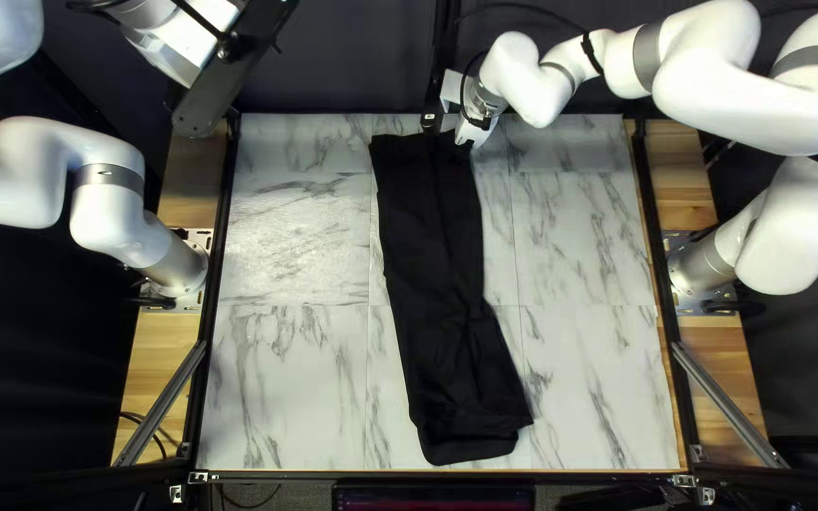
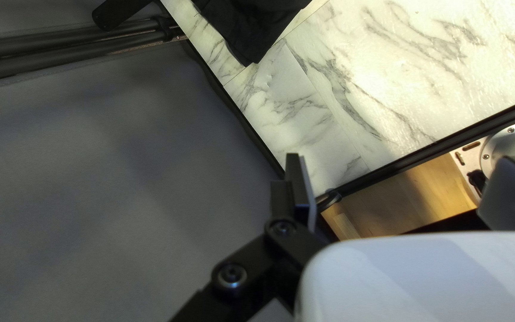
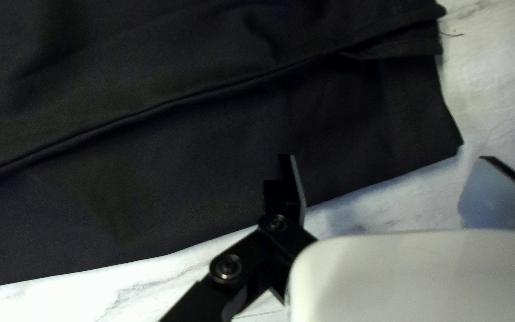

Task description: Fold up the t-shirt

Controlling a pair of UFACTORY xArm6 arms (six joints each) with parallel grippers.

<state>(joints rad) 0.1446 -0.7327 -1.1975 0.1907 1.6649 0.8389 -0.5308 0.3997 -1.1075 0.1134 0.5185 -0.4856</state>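
Tabletop (image 1: pixel 579 246), bent right arm (image 1: pixel 740 104) above cloth (image 1: pixel 437 255)

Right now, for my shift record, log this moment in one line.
Fold t-shirt | black garment: long strip on table | right gripper open at its far end | left gripper open, away from garment

Holds a glossy white, grey-banded left arm (image 1: pixel 26 170) high, bent at rounded joints above its base and crossing the edges of the top left view. Carries a left tool (image 1: pixel 208 99) with black links above the far left corner of the marble-patterned counter (image 1: pixel 286 360). Spreads its two black fingers (image 2: pixel 294 185) well apart. Stretches a matching glossy white right arm (image 1: pixel 740 104) from its base at the right, through several rounded bends, toward the middle of the far edge. Angles the right tool (image 1: pixel 472 133) downward there, its two black fingers (image 3: pixel 286 179) also wide apart.
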